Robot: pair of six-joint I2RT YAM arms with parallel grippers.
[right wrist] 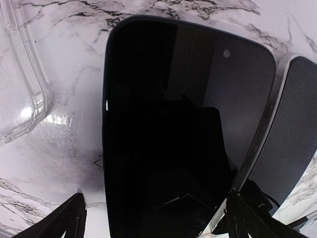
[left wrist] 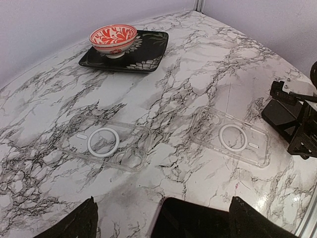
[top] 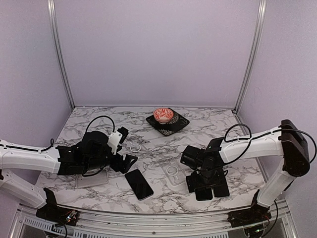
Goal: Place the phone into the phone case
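With the left gripper [top: 126, 148] and the right gripper [right wrist: 157, 220] both jaws-apart and empty, take care: the phone [right wrist: 168, 124] beneath your right gripper, at the near right just beside the clear phone case [right wrist: 20, 89], lies against a second phone [right wrist: 292, 134], so closing could pinch both.

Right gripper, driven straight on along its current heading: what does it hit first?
The right gripper would likely land on the black phone, lying flat between its open fingers. A second phone and a clear case flank it, off that line. Depth to the screen is unclear.
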